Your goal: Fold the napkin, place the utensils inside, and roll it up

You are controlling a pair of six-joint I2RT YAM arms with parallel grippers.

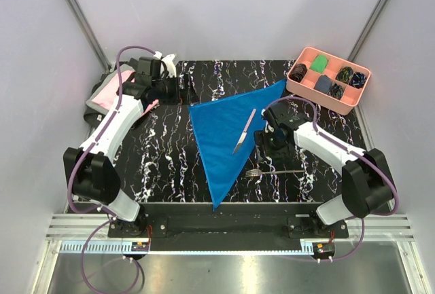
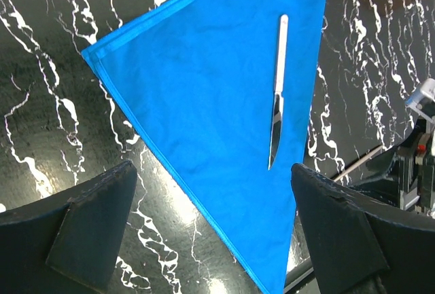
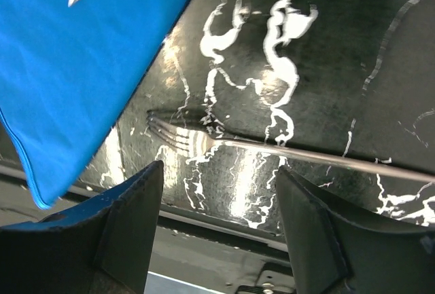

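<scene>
two utensils are seen: knife (image 2: 277, 90) laid on the triangle-folded blue napkin (image 2: 204, 104), fork (image 3: 272, 148) lying on the marble table (image 1: 163, 151) just beside its right edge. left gripper (image 2: 214, 192) and right gripper (image 3: 217, 192) are spread, nothing held. fork is judged thin, stiff, slippery; best pinched mid-handle.

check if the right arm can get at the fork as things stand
Probably yes: the right gripper hovers open close by the fork, which lies bare on the table beside the napkin, with nothing over it.
</scene>
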